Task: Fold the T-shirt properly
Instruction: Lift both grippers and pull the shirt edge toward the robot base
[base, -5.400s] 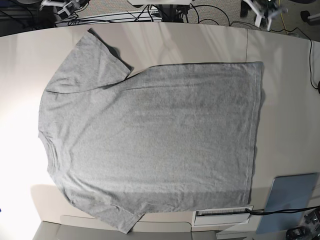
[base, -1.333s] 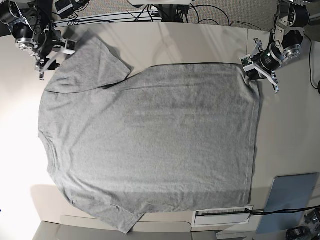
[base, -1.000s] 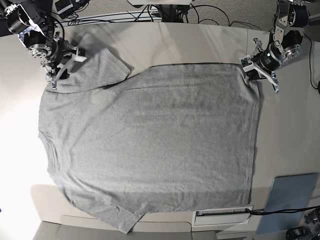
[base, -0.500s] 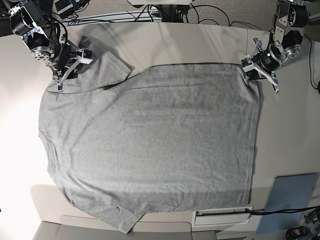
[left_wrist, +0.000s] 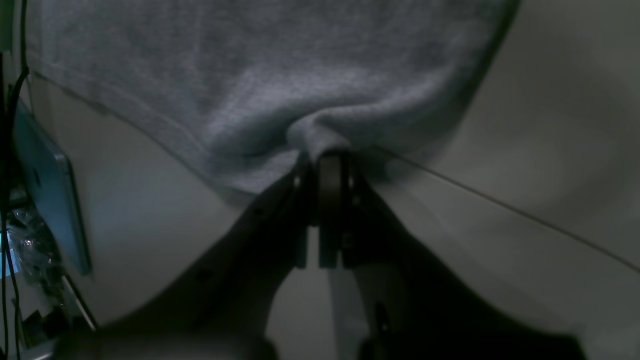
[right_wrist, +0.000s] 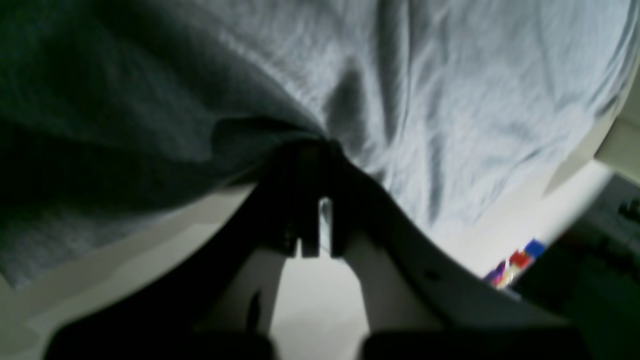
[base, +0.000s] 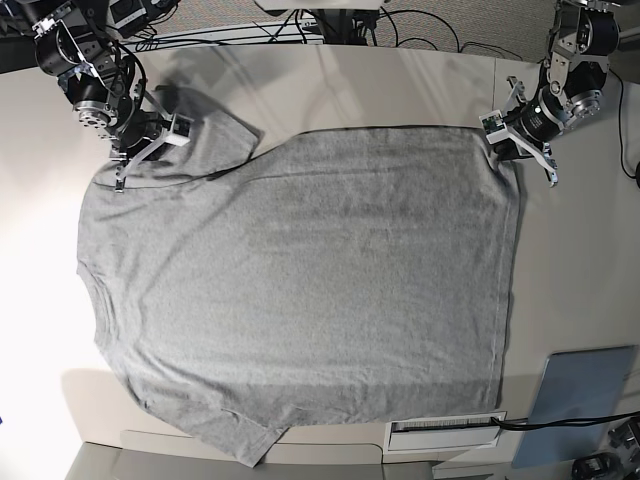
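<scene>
Grey T-shirt (left_wrist: 280, 80) pinched by left gripper (left_wrist: 327, 160).

T-shirt (base: 300, 280): 1 | tools: 2 – left tool (base: 505, 143), right tool (base: 150, 150) | pad (base: 580, 395): 1

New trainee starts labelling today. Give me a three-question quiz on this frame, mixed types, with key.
1. True or false: the left gripper is pinching a hem corner of the T-shirt.
2. The right gripper is at: A) the collar B) the far sleeve C) the near sleeve.
3. What lies on the table near the shirt's other hem corner?

Key: 1 true. 2 B. 3 The blue-grey pad.
</scene>
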